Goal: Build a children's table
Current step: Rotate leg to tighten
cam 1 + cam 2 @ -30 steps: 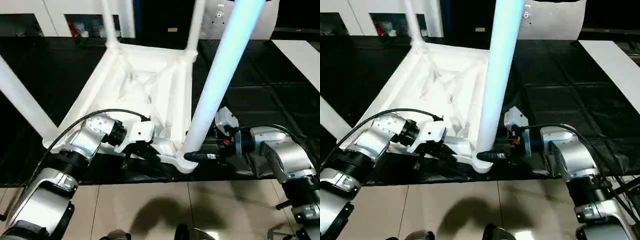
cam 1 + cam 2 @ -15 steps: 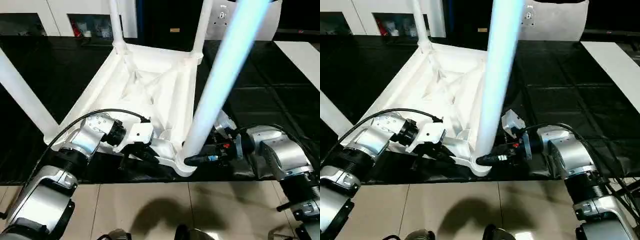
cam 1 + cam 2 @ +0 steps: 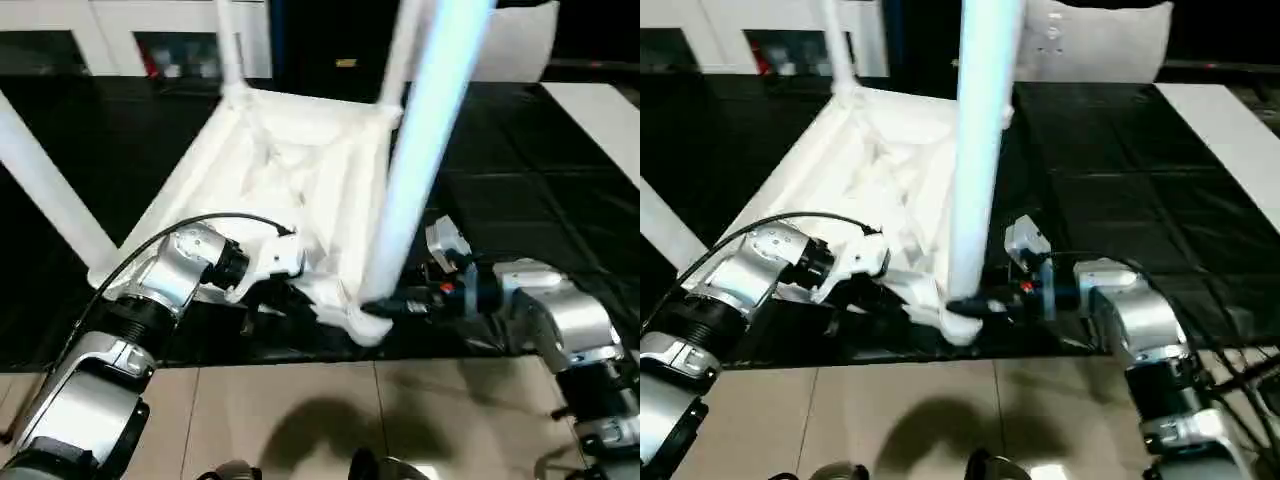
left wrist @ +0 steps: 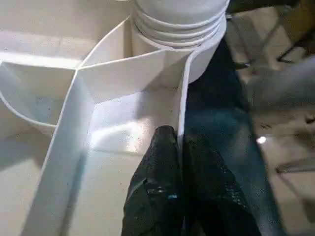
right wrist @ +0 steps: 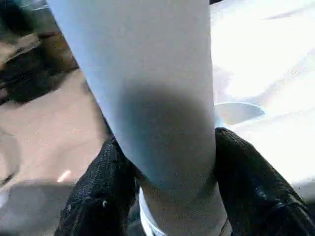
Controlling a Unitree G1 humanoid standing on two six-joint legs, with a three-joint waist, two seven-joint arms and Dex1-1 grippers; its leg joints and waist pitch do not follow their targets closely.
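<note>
Table top (image 3: 290,190): white plastic, upside down on the black tabletop (image 3: 520,180), ribbed hollow underside facing up, near edge close to the tabletop's front rim.
Near leg (image 3: 415,150): long, round, white with a bluish cast; stands up from the socket (image 4: 179,22) at the near right corner of the table top and runs out of the head views at the top. Threaded rings show where it meets the socket.
Other legs: one at the near left corner (image 3: 45,185) leaning out to the left; two at the far corners (image 3: 232,45), rising past the top edge.
Left gripper (image 4: 179,147): at the near edge of the table top, left of the socket; its two black fingers (image 4: 157,187) pressed together on the thin upright rim wall, one finger inside the hollow, one outside.
Right gripper (image 5: 167,162): at the foot of the near leg, just above the socket; fingers (image 5: 101,196) set on opposite sides of the leg, pinching it.
Floor (image 3: 300,420): beige tile in front of the tabletop.
Background: white cabinets (image 3: 110,20) along the far side; flat white board (image 3: 600,115) on the tabletop at far right.
</note>
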